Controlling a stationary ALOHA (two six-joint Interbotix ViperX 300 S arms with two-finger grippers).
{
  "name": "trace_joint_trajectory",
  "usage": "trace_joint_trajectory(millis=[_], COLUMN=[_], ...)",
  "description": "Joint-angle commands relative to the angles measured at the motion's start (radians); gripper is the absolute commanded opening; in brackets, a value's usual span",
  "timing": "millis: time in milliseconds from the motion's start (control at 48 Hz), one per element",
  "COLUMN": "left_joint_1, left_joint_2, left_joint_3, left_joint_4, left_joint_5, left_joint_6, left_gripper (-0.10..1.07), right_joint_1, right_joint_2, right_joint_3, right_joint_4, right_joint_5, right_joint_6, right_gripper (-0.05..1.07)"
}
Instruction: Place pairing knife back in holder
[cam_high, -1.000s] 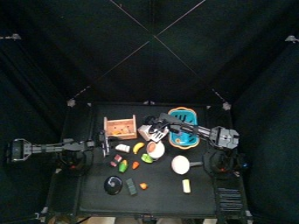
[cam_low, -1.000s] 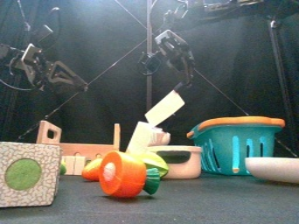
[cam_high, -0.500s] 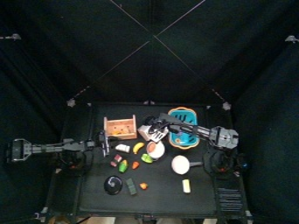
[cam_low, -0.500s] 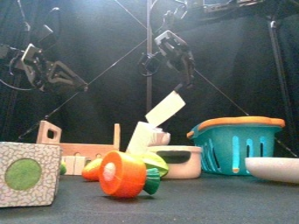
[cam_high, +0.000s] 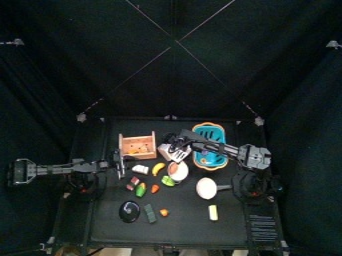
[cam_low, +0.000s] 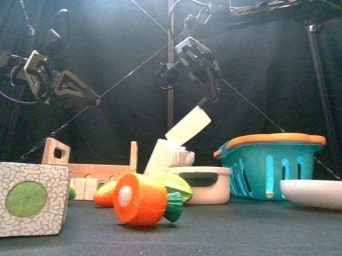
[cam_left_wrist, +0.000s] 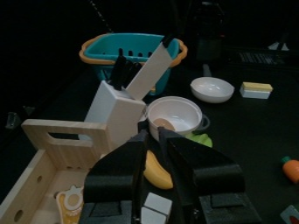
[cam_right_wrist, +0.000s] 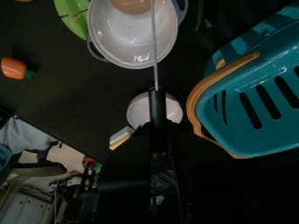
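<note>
**Paring knife held over the knife block, not yet in the holder**

- Left hand (cam_left_wrist: 158, 140): out over the surface beside the wooden box, holding nothing. Cannot tell whether it is open or closed.
- Wooden box: orange-brown, left of centre. A small yellow-and-white piece lies inside. The holder, a pale slanted knife block (cam_left_wrist: 126, 94), rises at its end, with dark handles at the block's upper end.
- Large white bowl (cam_right_wrist: 135, 35): just right of the holder. Something orange lies at its rim.
- Right hand (cam_low: 198, 68): raised above the slanted block, narrowly closed on the paring knife (cam_right_wrist: 155, 52). The thin blade points down to the top of the block.
- Teal basket (cam_low: 274, 160): right of the bowl, orange rim. Contents not discernible.
- Small white bowl (cam_low: 314, 190): far right. Contents hidden.
</note>
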Motion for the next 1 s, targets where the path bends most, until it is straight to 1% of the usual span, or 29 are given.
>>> trace_joint_trajectory(millis=[0, 292, 604, 812, 979], left_joint_1=[-0.003, -0.002, -0.002, -0.003, -0.003], left_joint_2=[0.002, 0.002, 0.002, 0.002, 0.002], left_joint_3=[-0.011, -0.011, -0.008, -0.008, -0.006], left_joint_4=[-0.002, -0.002, -0.002, -0.002, -0.002], left_joint_5=[-0.003, -0.003, -0.003, -0.003, -0.005], left_joint_6=[0.003, 0.003, 0.002, 0.002, 0.002], left_gripper=[0.63, 0.63, 0.63, 0.63, 0.63], right_joint_1=[-0.003, -0.008, -0.043, -0.061, -0.071], right_joint_2=[-0.011, 0.011, 0.031, 0.046, 0.057], right_joint_3=[-0.035, -0.064, -0.106, -0.129, -0.129], right_joint_4=[0.005, 0.015, 0.083, 0.087, 0.101], right_joint_5=[0.012, 0.032, 0.071, 0.072, 0.078], right_joint_6=[-0.002, -0.002, 0.003, 0.003, 0.003], right_gripper=[0.43, 0.43, 0.43, 0.43, 0.43])
